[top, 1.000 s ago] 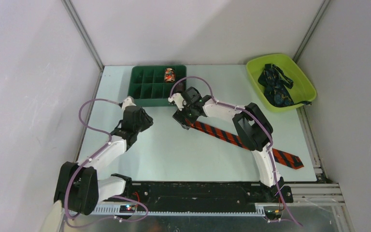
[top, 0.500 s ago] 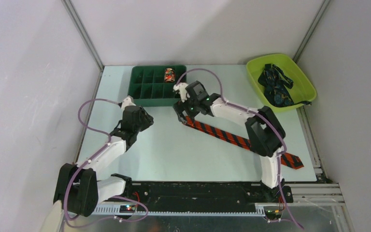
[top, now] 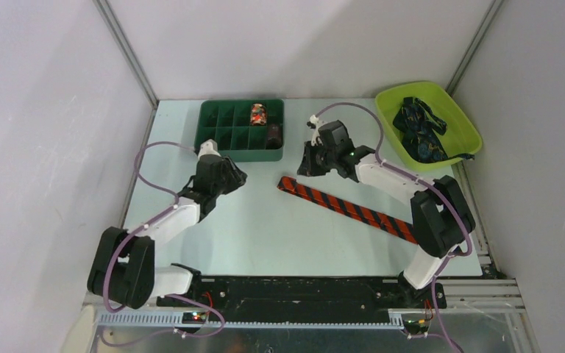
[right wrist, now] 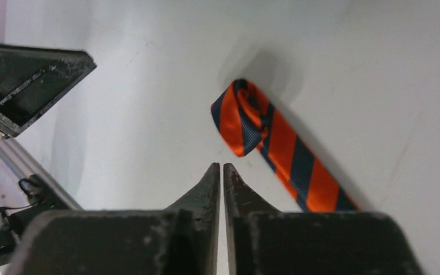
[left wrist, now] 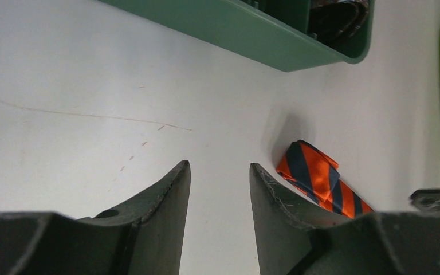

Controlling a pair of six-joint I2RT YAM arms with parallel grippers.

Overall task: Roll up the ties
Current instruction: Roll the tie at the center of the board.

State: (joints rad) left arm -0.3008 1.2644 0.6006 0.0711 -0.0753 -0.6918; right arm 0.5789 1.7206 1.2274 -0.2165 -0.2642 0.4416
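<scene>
A red-orange tie [top: 346, 207] with dark stripes lies flat and diagonal across the table. Its left end is folded over into a small curl [right wrist: 242, 114], which also shows in the left wrist view [left wrist: 314, 173]. My right gripper [right wrist: 222, 167] is shut on nothing, just short of that curl; in the top view it [top: 307, 163] hovers above and right of the tie's end. My left gripper [left wrist: 219, 169] is open over bare table, left of the curl [top: 237, 177]. Dark navy ties [top: 419, 131] lie heaped in the lime bin [top: 462, 118].
A green compartment tray [top: 213, 137] stands at the back, holding a colourful roll [top: 257, 114] and a dark roll [top: 273, 134]. Its near wall [left wrist: 246, 31] is close ahead of my left gripper. Grey walls enclose the table on three sides.
My right gripper rose from the tie's end, shut, and moved slightly to the right. The left arm swung right toward the tie's end. The tie's wide end is now hidden behind the right arm.
</scene>
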